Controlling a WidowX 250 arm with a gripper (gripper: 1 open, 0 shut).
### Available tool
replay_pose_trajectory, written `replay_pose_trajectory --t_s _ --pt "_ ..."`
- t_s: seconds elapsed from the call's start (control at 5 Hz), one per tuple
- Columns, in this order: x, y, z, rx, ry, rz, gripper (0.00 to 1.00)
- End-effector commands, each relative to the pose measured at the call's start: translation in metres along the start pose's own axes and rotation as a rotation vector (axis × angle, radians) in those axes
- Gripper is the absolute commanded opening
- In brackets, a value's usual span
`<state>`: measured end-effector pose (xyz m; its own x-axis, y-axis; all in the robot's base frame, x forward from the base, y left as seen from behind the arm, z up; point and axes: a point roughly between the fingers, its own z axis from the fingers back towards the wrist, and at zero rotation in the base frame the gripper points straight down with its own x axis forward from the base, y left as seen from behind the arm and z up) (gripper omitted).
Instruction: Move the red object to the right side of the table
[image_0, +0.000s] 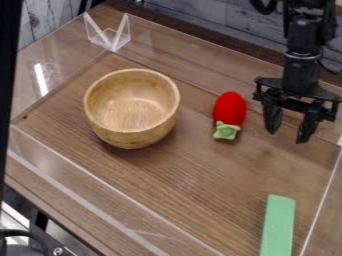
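The red object (230, 110), a small toy fruit with a green leafy end, lies on the wood-grain table (174, 190) just right of the wooden bowl. My gripper (293, 128) hangs point-down to the right of it, a short gap away and not touching it. Its two dark fingers are spread apart with nothing between them, tips close to the tabletop.
A wooden bowl (131, 106) stands left of centre. A flat light-green bar (278, 226) lies at the front right. Low clear acrylic walls (104, 32) border the table, and the back wall runs close behind my gripper.
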<state>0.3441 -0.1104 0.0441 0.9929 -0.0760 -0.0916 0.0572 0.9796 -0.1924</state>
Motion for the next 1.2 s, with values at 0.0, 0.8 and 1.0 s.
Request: replay_pose_trajectory --t_s 0.0,0.8,1.0 --pt "0.007 -0.011 0.024 -0.014 -0.06 -0.022 1.0" --pt "-0.02 0.061 0.083 -0.021 -0.061 0.012 1.0" --pt "-0.013 0.07 0.078 -0.02 -0.059 0.032 1.0"
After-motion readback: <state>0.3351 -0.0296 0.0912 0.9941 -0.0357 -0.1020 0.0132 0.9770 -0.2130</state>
